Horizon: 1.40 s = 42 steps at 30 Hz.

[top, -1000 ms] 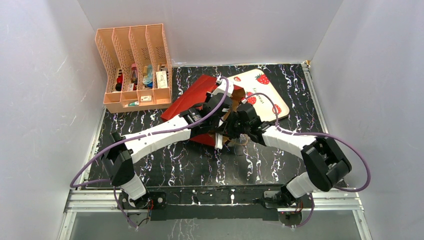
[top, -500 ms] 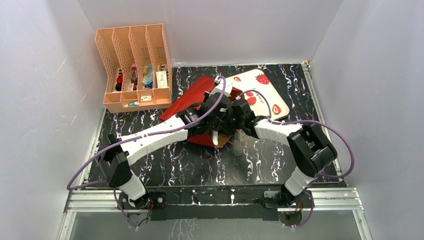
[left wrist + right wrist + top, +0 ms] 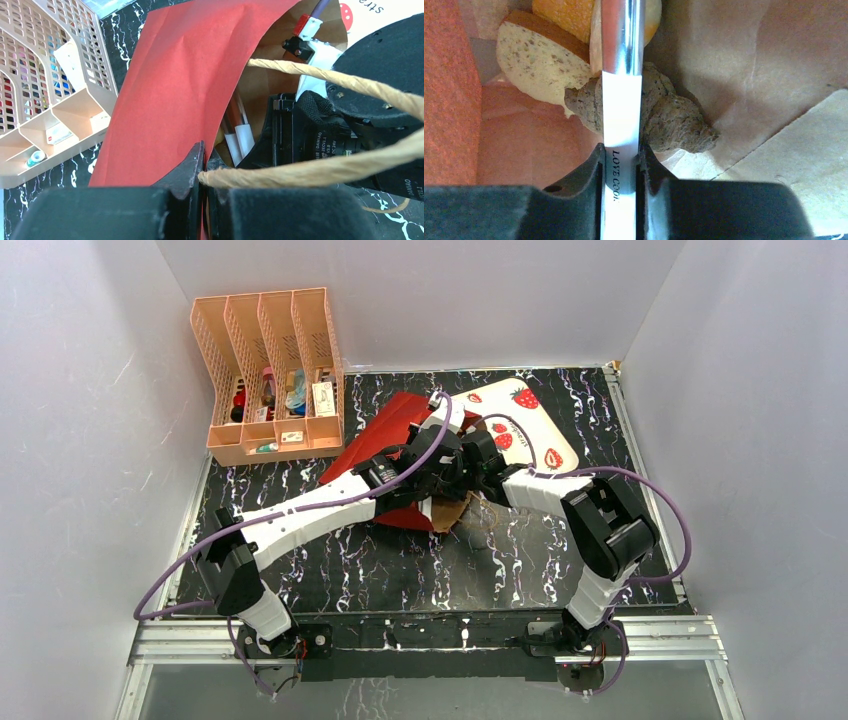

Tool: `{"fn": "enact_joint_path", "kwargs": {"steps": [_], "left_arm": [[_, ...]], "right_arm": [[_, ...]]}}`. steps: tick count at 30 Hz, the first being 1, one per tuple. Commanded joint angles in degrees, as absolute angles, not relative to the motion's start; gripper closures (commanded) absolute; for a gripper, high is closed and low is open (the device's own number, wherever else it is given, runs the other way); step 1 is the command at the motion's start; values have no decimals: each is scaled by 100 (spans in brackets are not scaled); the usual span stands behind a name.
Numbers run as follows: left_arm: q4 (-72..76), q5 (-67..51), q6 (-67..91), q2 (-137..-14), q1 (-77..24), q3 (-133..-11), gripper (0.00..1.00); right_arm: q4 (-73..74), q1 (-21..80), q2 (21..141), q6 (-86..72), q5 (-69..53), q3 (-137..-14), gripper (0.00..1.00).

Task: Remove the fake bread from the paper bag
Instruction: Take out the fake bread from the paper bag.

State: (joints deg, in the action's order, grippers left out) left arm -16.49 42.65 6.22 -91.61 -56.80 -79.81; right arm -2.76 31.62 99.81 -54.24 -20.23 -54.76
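Right wrist view: the right hand (image 3: 620, 152) clamps a pair of tongs (image 3: 622, 40), its handle lying across the fake bread (image 3: 536, 65) just ahead of it, deep inside the paper bag (image 3: 749, 60). The left hand (image 3: 204, 160), shut on the bag's rim at a cord handle (image 3: 310, 172), apparently props the mouth open. Both work over a black marbled worktop (image 3: 500, 560) within white walls (image 3: 90, 390), with a peach organiser (image 3: 265, 380) well apart beyond the left hand.

**Paper, foam and metal**

The paper bag (image 3: 170, 90) is smooth matt red outside, dull brown kraft inside; its cord handle (image 3: 320, 167) is rough twisted paper. The fake bread (image 3: 674, 122) looks porous, perhaps foam. The tongs (image 3: 622, 50) are polished metal. The organiser (image 3: 45, 75) is perforated peach plastic.
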Motion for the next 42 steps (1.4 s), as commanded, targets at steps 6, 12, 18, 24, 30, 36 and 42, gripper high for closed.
{"fn": "enact_joint_path", "kwargs": {"steps": [6, 12, 18, 24, 30, 36, 42], "left_arm": [[-1675, 4667, 659, -8912, -5688, -8248, 100], [-1767, 4816, 764, -8897, -5690, -8315, 100], [-1785, 4899, 861, -8883, -5693, -8345, 100], [-1779, 5017, 801, -8982, -5694, -8505, 100], [-1716, 5079, 809, -9058, -5687, -8565, 100], [-1727, 5136, 803, -9088, -5693, -8600, 100], [-1774, 5239, 776, -9103, -5694, -8605, 100]], "right_arm": [[-328, 3094, 9289, -5235, -2016, -5582, 100], [98, 3094, 8711, -5157, -1844, -5490, 100], [576, 3094, 8272, -4988, -1697, -5414, 100], [964, 3103, 7926, -4918, -1639, -5295, 100], [1383, 3141, 7738, -4607, -1530, -5299, 100], [1703, 3181, 7583, -4431, -1402, -5299, 100], [2014, 3262, 7477, -4254, -1324, -5412, 100]]}}
